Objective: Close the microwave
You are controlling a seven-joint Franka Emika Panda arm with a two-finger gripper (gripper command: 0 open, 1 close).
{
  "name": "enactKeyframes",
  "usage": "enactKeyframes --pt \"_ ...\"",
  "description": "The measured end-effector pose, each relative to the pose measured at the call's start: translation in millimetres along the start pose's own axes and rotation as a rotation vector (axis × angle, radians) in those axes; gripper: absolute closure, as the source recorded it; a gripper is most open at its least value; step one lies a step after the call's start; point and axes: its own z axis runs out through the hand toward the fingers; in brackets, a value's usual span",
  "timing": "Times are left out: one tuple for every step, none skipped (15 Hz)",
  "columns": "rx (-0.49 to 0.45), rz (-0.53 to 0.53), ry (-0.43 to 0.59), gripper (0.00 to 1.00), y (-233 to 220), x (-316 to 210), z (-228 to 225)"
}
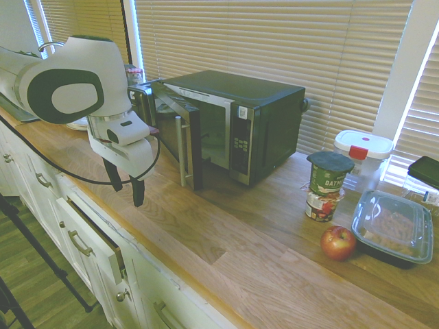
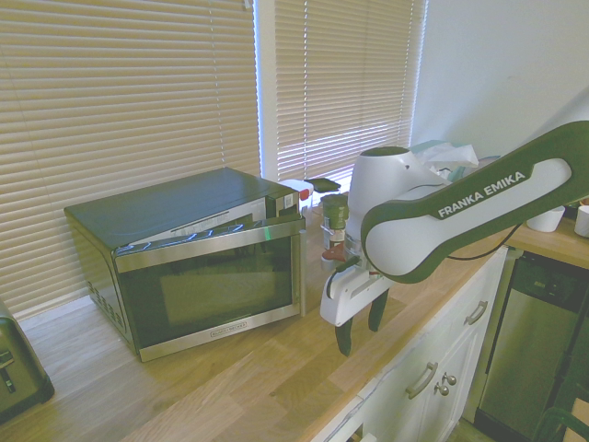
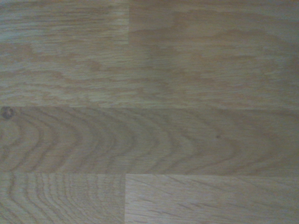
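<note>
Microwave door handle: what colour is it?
The handle is silver, clearest in the first exterior view.

The black microwave [image 1: 278,130], with a dark glass door trimmed in silver, stood upright beside the toaster [image 2: 18,364], its door partly open.

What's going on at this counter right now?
The robot arm's claw hangs open and empty over the wooden counter, on the handle side of the microwave. The microwave door stands partly open, and nothing is gripping its handle. The job is to close it, so the door has yet to be shut.
</note>
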Motion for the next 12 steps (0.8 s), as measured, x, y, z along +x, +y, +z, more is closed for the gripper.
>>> enactKeyframes --pt "-0.001 0.001 -0.001 0.00 0.2 0.2 0.5" --pt "-0.003 0.001 -0.002 0.00 0.4 0.4 1.3" --pt "0.003 -0.005 0.003 0.00 -1.3 -0.3 0.6" --pt "0.009 -0.017 0.012 0.00 -4.9 -3.0 -1.1" --pt "0.017 -0.039 0.028 0.00 -11.3 -8.3 -4.8" --pt "0.024 -0.064 0.045 0.00 -20.6 -16.6 -10.5" --pt "0.031 -0.082 0.061 0.00 -30.1 -25.0 -17.4" --pt "0.036 -0.096 0.076 0.00 -38.7 -32.6 -23.4" --pt "0.041 -0.107 0.088 0.00 -46.7 -38.8 -28.5" --pt "0.046 -0.118 0.099 0.00 -54.6 -44.3 -34.1" --pt "0.051 -0.126 0.110 0.00 -62.0 -49.0 -40.4" --pt "0.053 -0.131 0.120 0.00 -68.6 -53.2 -46.8"
